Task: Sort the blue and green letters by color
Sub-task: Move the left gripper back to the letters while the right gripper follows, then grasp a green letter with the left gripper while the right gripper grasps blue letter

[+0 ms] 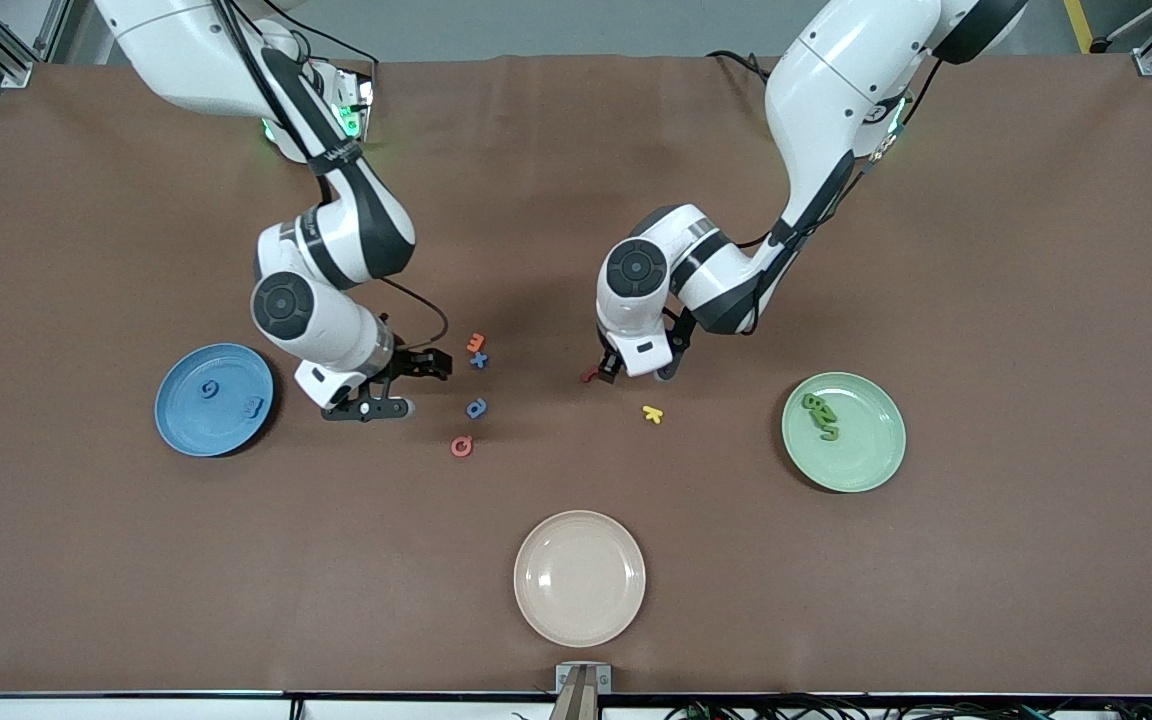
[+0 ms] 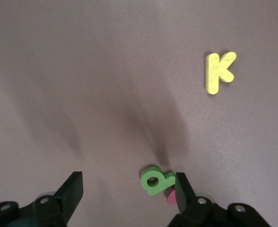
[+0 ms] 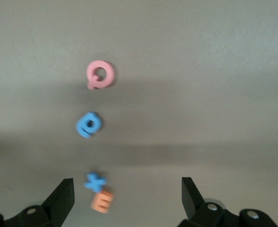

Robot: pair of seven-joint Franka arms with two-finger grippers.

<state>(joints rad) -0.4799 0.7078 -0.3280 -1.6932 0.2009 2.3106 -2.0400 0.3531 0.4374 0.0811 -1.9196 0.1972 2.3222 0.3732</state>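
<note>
My left gripper [image 1: 636,372] is open and low over the table. In the left wrist view [image 2: 128,184] a green letter [image 2: 155,180] lies between its fingers, close against one finger [image 2: 182,189], partly on a pink-red letter [image 2: 169,197]. My right gripper [image 1: 406,387] is open and empty beside a blue X [image 1: 479,360]. In the right wrist view [image 3: 127,187] the blue X [image 3: 95,181] lies near one finger. A second blue letter [image 1: 477,408] lies nearer the front camera. The blue plate [image 1: 186,425] holds two blue letters. The green plate [image 1: 871,455] holds green letters [image 1: 821,415].
An orange E [image 1: 476,342] touches the blue X. A pink Q [image 1: 462,446] lies nearer the camera than the second blue letter. A yellow K [image 1: 652,413] lies near my left gripper. A red letter [image 1: 590,376] shows beside that gripper. A beige plate [image 1: 580,577] sits near the front edge.
</note>
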